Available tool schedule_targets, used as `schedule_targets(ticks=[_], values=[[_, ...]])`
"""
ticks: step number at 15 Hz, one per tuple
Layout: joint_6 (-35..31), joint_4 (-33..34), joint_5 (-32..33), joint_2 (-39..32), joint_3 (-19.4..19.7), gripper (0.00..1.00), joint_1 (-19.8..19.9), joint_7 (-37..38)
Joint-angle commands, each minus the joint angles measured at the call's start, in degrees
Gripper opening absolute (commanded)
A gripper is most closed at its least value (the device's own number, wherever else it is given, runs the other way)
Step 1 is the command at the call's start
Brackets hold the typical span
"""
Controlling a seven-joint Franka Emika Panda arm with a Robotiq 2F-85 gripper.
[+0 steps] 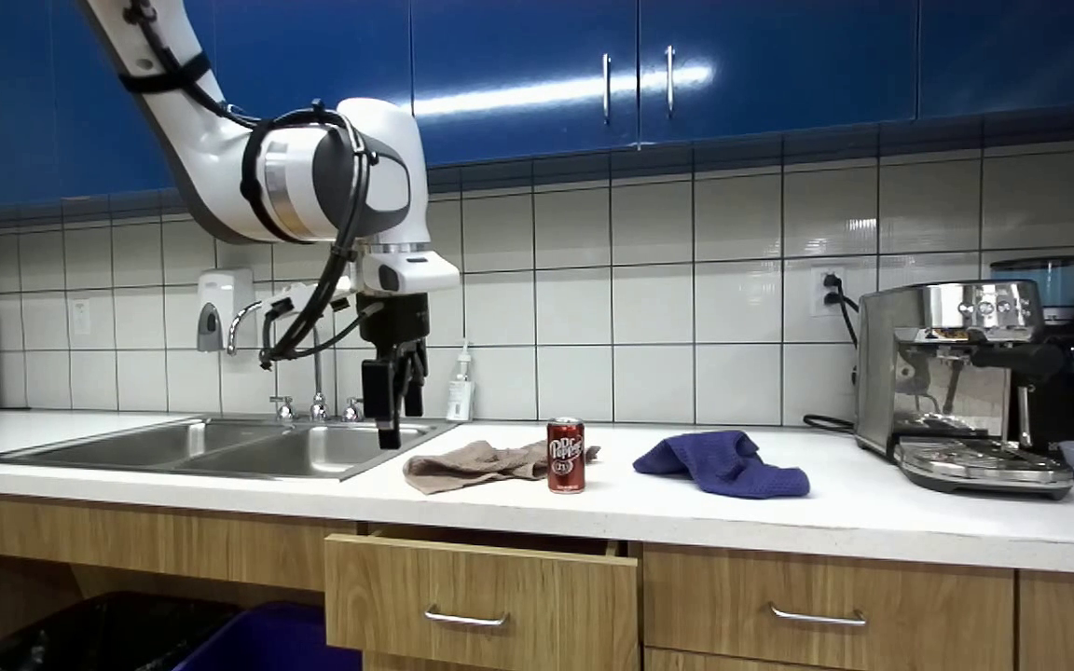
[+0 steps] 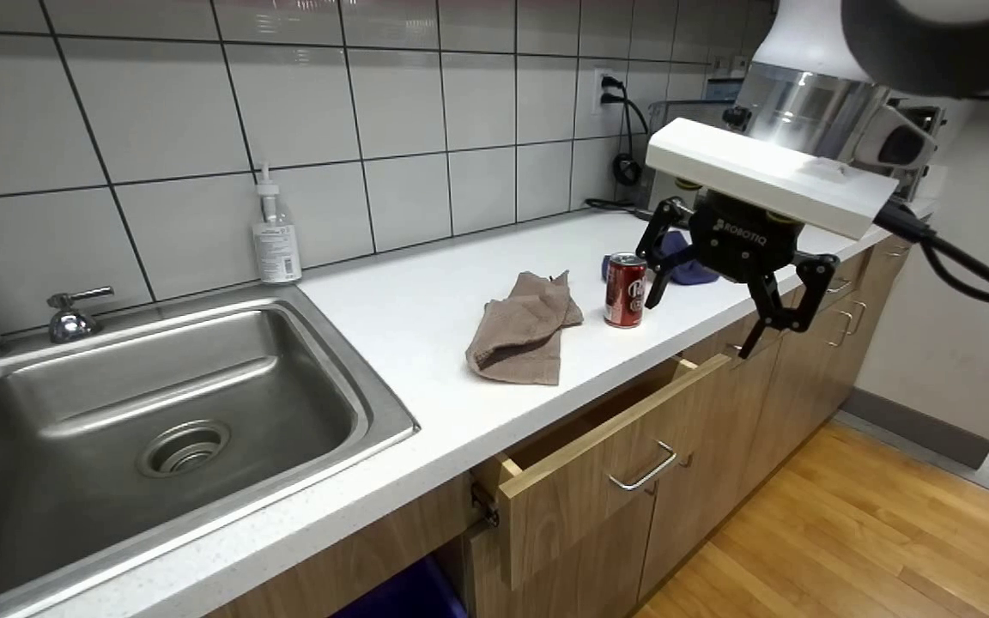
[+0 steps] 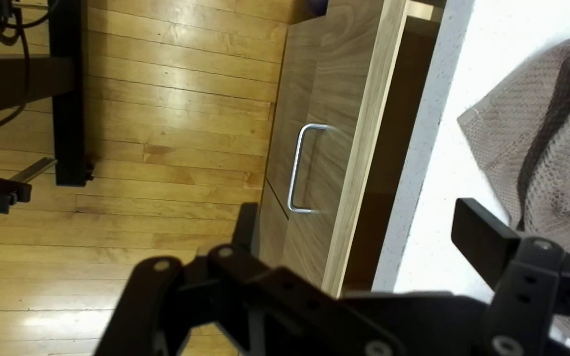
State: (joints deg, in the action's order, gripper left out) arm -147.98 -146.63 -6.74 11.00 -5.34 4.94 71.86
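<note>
My gripper [image 1: 402,424] is open and empty, pointing down in the air; it also shows in an exterior view [image 2: 697,330]. In the wrist view its fingers [image 3: 364,230] stand wide apart over the partly open wooden drawer [image 3: 356,198] and the counter edge. The drawer front [image 1: 481,587] has a silver handle [image 1: 465,619]. Its inside is dark. A brown cloth [image 2: 524,330] lies crumpled on the counter, right of the fingers in the wrist view [image 3: 557,148]. A red Dr Pepper can [image 1: 566,457] stands upright by the cloth. A purple-blue cloth [image 1: 723,464] lies beyond the can.
A steel sink [image 2: 331,343] is set in the white counter [image 1: 612,522]. A soap bottle [image 2: 277,245] stands by the tiled wall. An espresso machine [image 1: 947,373] stands at the counter's far end. Blue cabinets [image 1: 518,75] hang above. A purple bin [image 1: 276,638] stands under the counter.
</note>
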Motion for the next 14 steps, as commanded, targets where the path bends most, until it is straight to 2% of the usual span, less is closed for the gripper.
schedule_targets(ticks=[1,9,14], values=[[-0.30,4.42,-0.82,-5.69,2.25,1.00,-0.04,0.43],[-0.69,9.60,-0.83,-14.32,5.52,1.00,-1.20,1.44],[-3.22,11.38,0.46,-18.84,6.83,1.00,-2.37,2.21]])
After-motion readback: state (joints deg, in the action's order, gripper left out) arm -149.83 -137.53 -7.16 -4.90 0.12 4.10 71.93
